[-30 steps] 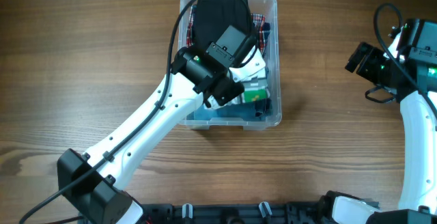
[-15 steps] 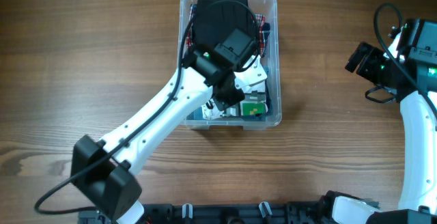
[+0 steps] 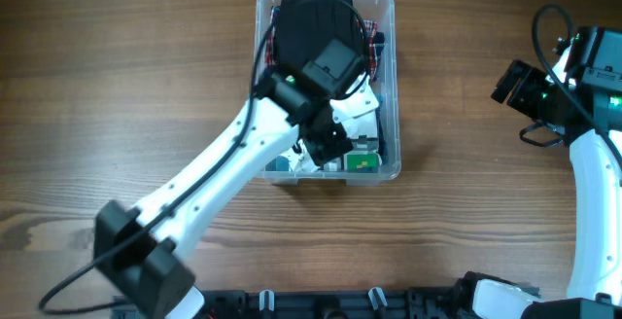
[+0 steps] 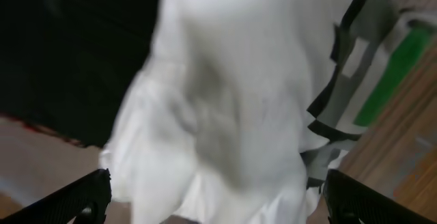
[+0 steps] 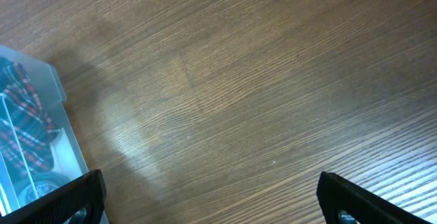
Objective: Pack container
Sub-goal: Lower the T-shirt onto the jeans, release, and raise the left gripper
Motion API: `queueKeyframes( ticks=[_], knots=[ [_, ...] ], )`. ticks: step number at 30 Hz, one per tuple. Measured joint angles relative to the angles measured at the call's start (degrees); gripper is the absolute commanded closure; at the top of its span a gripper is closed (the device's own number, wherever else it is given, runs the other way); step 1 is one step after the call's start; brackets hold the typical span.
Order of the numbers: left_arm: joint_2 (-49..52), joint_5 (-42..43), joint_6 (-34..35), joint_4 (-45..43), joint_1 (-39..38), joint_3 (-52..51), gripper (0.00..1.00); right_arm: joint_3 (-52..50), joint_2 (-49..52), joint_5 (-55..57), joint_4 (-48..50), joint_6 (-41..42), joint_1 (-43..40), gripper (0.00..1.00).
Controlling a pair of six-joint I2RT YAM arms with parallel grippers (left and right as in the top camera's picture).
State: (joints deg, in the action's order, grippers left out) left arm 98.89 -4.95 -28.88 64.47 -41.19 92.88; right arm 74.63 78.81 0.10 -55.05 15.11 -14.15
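Clear plastic, the container [image 3: 395, 76] stands open side up on the wood bench [image 3: 126, 76], about in the middle, its long axis running straight from the robot's side to the far edge, with one short end near and the other far. It is full: a black cloth [image 3: 309, 22] fills the far half, a red plaid cloth [image 3: 369, 35] is tucked along the right wall, a white cloth [image 3: 362, 105] lies near the middle, and a green item [image 3: 362, 161] sits at the near right corner. The left arm reaches in from the near left, and the left hand [image 4: 215, 200] hangs over the white cloth with its fingers [image 4: 85, 197] spread wide and released; the blurred wrist view does not show whether they touch the cloth. The right hand [image 3: 515, 84] is well apart to the right, over bare bench, and it too is released, fingers [image 5: 78, 197] spread; its wrist view catches only one corner of the container, with plaid cloth behind the wall
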Motion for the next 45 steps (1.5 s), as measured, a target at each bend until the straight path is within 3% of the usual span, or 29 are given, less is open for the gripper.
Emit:
queueKeyframes(
  ticks=[3, 4, 6, 8, 10, 18, 28, 32, 39, 45],
  knots=[
    [-3.0, -0.2, 0.1, -2.4, 0.0, 0.0, 0.02, 0.0, 0.0, 0.0, 0.0, 0.0, 0.0, 0.0],
    [-4.1, -0.2, 0.3, -3.4, 0.0, 0.1, 0.15, 0.0, 0.0, 0.0, 0.0, 0.0, 0.0, 0.0],
    [-5.4, 0.1, 1.5, -5.1, 0.0, 0.1, 0.57, 0.0, 0.0, 0.0, 0.0, 0.0, 0.0, 0.0],
    [-5.9, 0.6, 2.2, -5.9, 0.0, 0.2, 0.79, 0.0, 0.0, 0.0, 0.0, 0.0, 0.0, 0.0],
    [-5.9, 1.9, 2.5, -5.7, 0.0, 0.2, 0.86, 0.0, 0.0, 0.0, 0.0, 0.0, 0.0, 0.0],
    [-2.5, 7.8, 5.1, -4.9, 0.0, 0.2, 0.85, 0.0, 0.0, 0.0, 0.0, 0.0, 0.0, 0.0],
    [12.1, 9.3, 7.8, -3.8, 0.0, 0.4, 0.83, 0.0, 0.0, 0.0, 0.0, 0.0, 0.0, 0.0],
    [15.6, 10.1, 8.2, -3.4, 0.0, 1.7, 0.87, 0.0, 0.0, 0.0, 0.0, 0.0, 0.0, 0.0],
    [15.7, 10.2, 8.5, -3.1, 0.0, 2.3, 0.86, 0.0, 0.0, 0.0, 0.0, 0.0, 0.0, 0.0],
    [11.6, 10.1, 11.0, -3.3, 0.0, 2.7, 0.8, 0.0, 0.0, 0.0, 0.0, 0.0, 0.0, 0.0]
  ],
)
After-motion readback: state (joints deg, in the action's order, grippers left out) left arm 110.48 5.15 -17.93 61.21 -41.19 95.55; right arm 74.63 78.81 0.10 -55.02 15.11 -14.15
